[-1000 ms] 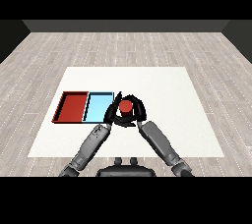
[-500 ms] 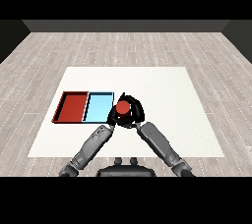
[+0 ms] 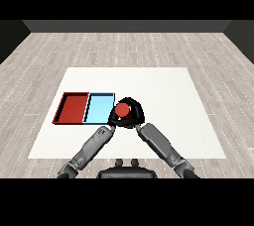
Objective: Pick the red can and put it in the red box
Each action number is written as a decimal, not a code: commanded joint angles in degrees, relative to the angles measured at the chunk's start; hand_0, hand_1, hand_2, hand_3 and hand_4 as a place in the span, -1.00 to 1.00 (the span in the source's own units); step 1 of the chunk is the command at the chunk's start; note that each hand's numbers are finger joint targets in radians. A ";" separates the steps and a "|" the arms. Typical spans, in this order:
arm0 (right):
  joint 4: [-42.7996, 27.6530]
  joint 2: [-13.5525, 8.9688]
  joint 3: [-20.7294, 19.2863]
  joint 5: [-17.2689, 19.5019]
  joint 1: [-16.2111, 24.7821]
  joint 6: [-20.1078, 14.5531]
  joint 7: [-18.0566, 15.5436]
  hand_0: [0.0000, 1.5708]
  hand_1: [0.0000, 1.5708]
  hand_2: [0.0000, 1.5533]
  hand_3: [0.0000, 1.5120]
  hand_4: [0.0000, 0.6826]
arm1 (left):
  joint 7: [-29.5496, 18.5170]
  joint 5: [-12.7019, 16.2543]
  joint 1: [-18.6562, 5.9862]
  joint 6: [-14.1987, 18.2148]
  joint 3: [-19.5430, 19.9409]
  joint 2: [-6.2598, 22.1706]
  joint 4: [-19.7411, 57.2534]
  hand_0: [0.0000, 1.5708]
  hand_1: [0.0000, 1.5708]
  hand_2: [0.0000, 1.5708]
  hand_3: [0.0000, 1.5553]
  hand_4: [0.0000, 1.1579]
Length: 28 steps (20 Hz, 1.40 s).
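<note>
In the head view, a white table (image 3: 163, 96) lies on a grey wood-plank floor (image 3: 149, 46), with a dark wall (image 3: 127, 26) running along the far edge of the room. On the left part of the table two shallow trays sit side by side with their long edges touching: the red tray (image 3: 63, 107) is the one farther left, and the light blue tray (image 3: 111, 106) lies just right of it. Both grey forearms come in from the near edge and slant inward, so the two black hands meet near the middle of the table, just beside the near right corner of the light blue tray. The right hand (image 3: 137, 115) curls round the red can (image 3: 122, 109), with dark fingers arching over the can's far side and down its right side; the can's round red top shows between them, facing up. The can is right of the light blue tray's right edge, not over either tray, and the red tray is well apart from it, on the far side of the blue one. Whether the can rests on the table or is lifted above it cannot be told. The left hand (image 3: 112, 121) sits close against the can's near left side; its fingers are too bunched with the other hand's to tell whether they are spread or curled.
</note>
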 commanded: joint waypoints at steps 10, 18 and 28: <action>-1.85 0.88 -2.58 0.96 5.46 5.73 -1.37 0.93 0.93 0.87 0.84 0.58 | 3.58 -4.70 0.11 4.25 0.29 -2.16 -0.77 1.00 1.00 0.90 0.72 0.48; -1.82 1.39 -0.78 0.14 -0.06 2.10 0.98 0.89 0.89 0.87 0.85 0.60 | 4.87 -2.11 -3.65 6.62 1.01 -1.62 -3.08 1.00 1.00 0.95 0.83 0.60; -4.30 1.42 0.86 -1.42 -0.38 2.15 1.22 -1.00 -1.00 -1.00 -1.00 -1.00 | 2.96 2.12 -7.16 9.01 -1.81 -2.17 1.35 1.00 1.00 1.00 0.92 0.97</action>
